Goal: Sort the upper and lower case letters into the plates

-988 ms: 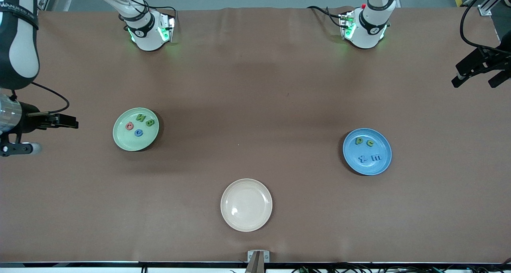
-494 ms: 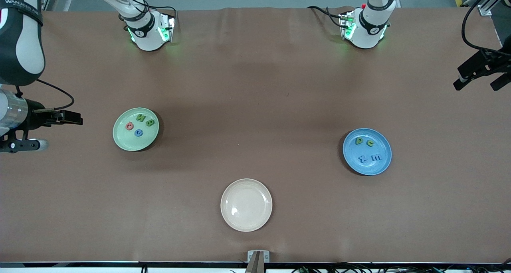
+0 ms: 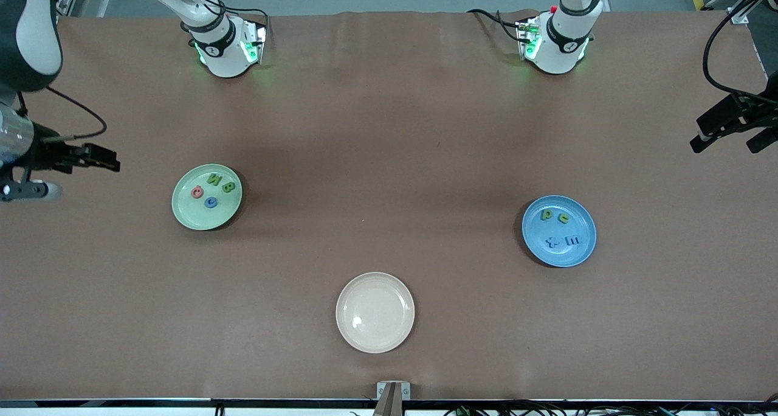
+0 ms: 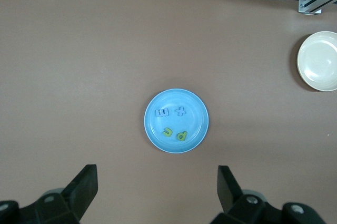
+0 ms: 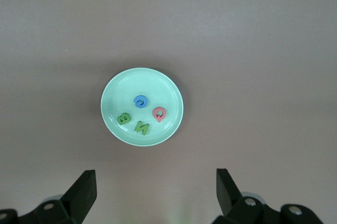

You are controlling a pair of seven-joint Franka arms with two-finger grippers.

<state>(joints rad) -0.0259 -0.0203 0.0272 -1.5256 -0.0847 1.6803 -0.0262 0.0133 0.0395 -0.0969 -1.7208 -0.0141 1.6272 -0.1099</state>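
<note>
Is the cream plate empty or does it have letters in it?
Empty: the cream plate shows only bare surface in the front view.

We see the pale green plate (image 3: 206, 197) flat on the table toward the right arm's end; in it lie four letters: a green N (image 3: 215, 177), a green B (image 3: 228, 187), a red ring-shaped letter (image 3: 197, 191) and a blue C (image 3: 211, 202); the blue plate (image 3: 559, 231) lies flat toward the left arm's end, holding a green p (image 3: 547, 214), a green c (image 3: 564, 218), a blue t (image 3: 552, 242) and a blue m (image 3: 572, 240); all eight lie flat and apart.
</note>
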